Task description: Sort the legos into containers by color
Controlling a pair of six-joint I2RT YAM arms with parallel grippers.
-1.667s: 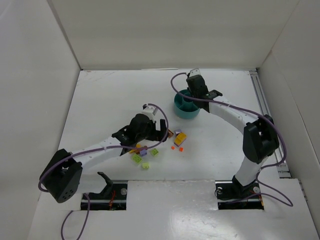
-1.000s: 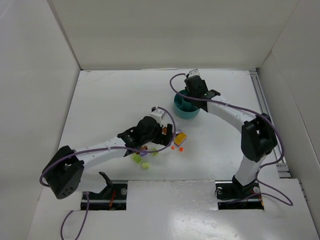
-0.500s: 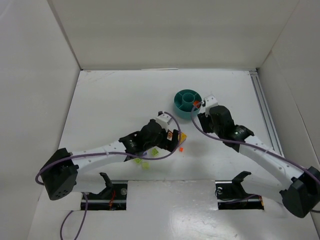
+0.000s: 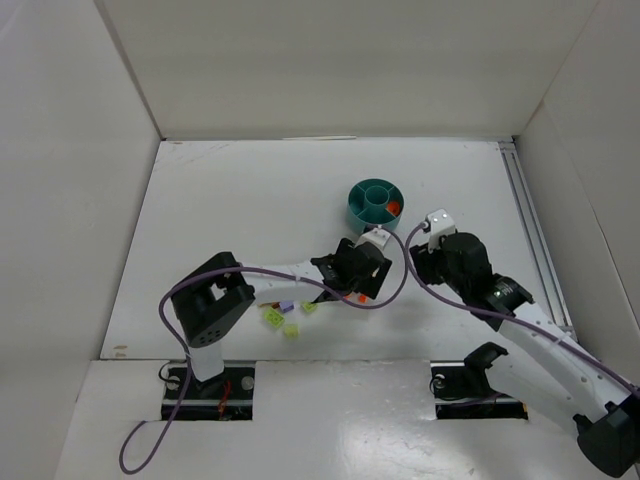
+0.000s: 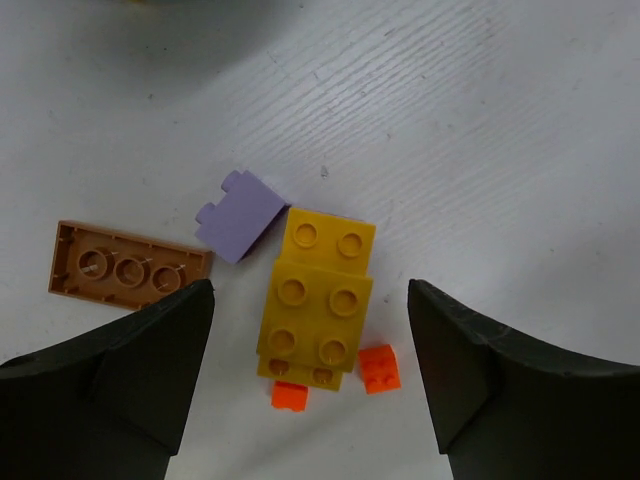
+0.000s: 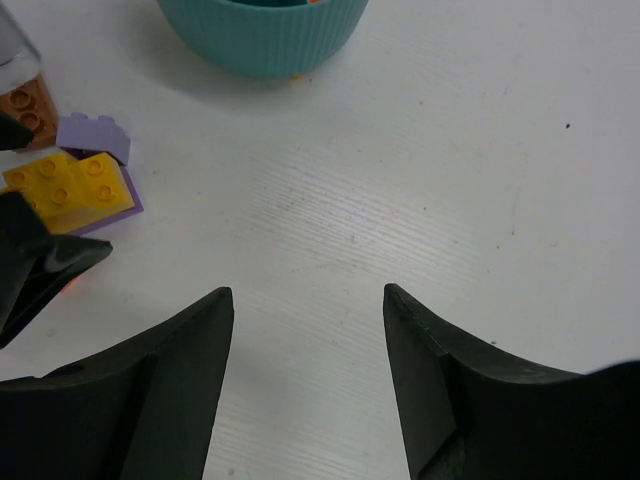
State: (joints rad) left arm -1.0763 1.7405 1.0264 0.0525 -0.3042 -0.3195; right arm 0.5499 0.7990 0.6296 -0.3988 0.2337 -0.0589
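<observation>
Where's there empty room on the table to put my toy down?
The table is bare left of the teal dish up to the back wall, and right of it toward the rail. It's crowded around the left gripper, where the legos cluster.

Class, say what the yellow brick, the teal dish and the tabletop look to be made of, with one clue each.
The yellow brick: moulded plastic, smooth, crisp round studs.
The teal dish: likely plastic, matt, evenly ribbed wall.
The tabletop: perhaps white-painted wood, fine grain lines showing.
</observation>
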